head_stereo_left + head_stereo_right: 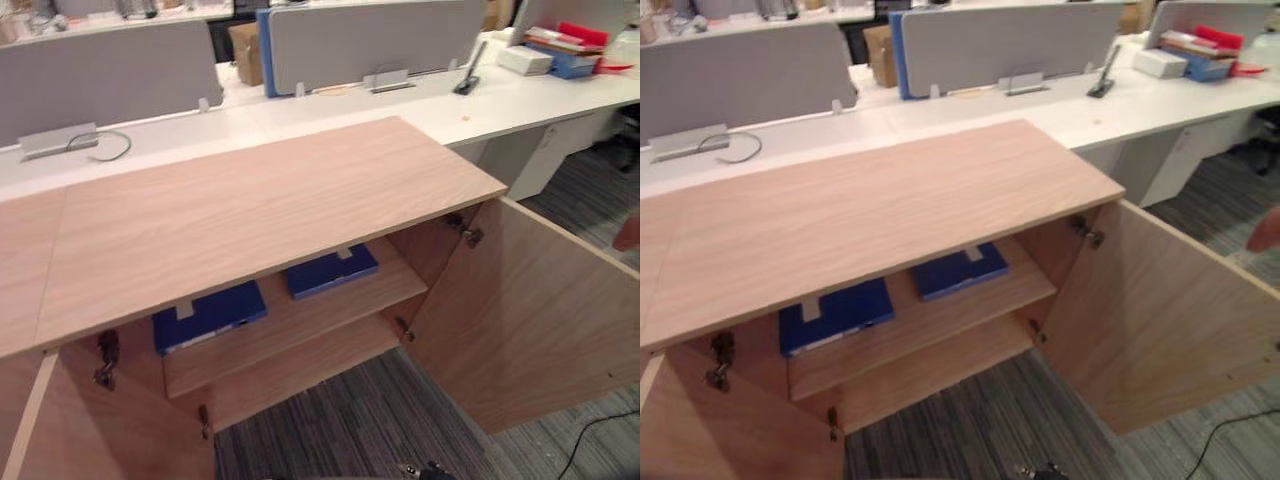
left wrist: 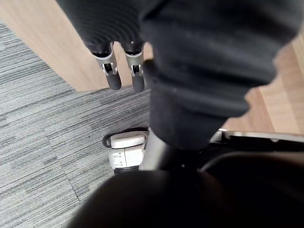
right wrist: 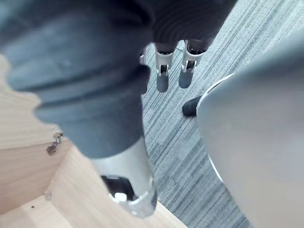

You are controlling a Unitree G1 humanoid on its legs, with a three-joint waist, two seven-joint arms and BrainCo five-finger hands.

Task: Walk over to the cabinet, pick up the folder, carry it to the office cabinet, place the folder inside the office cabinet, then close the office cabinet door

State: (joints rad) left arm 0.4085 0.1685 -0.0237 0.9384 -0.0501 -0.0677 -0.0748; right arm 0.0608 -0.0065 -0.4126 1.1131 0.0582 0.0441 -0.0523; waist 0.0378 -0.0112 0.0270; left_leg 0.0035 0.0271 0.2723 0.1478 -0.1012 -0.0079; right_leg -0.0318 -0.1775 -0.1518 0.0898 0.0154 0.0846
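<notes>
Grey striped carpet [image 1: 360,420] runs under a pale wooden office cabinet [image 1: 250,210], with a long white desk [image 1: 500,100] and grey screens [image 1: 375,40] behind it. Its two doors stand open: the left door [image 1: 110,430] and the right door [image 1: 530,310]. Of two shelves inside, the upper shelf [image 1: 300,328] carries two folders lying flat: one blue folder [image 1: 208,315] and a second blue folder [image 1: 330,270]. The left hand [image 2: 112,76] and right hand [image 3: 163,76] hang over the carpet with straight fingers, empty and well apart from both folders.
</notes>
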